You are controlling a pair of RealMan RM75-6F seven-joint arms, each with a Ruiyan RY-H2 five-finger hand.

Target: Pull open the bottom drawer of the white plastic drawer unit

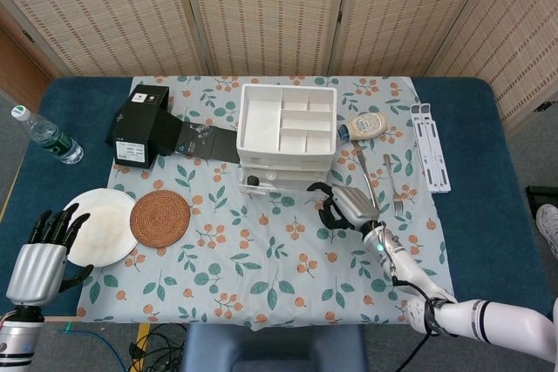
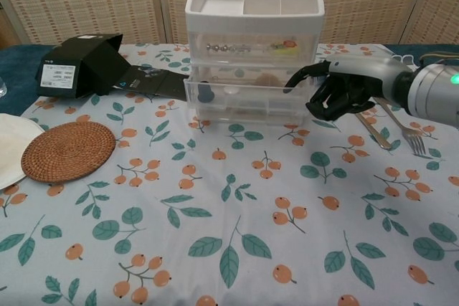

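— Drawer at the bottom [image 2: 240,102] of the white plastic drawer unit [image 1: 287,132]: where does it stand?

— It is shut, the middle drawer jutting a little past it, at the unit's foot on the floral-clothed counter [image 2: 237,241]. The right hand [image 2: 343,91] has its dark fingers [image 2: 305,77] curled against the middle drawer's right front corner, hooked there, I judge, so a pull slides it forward. Whether it truly clamps the edge I cannot tell.

— And the other?

— The left hand [image 1: 44,254] hangs apart at the counter's near corner, fingers spread, holding nothing, beside the round white plate [image 1: 100,226].
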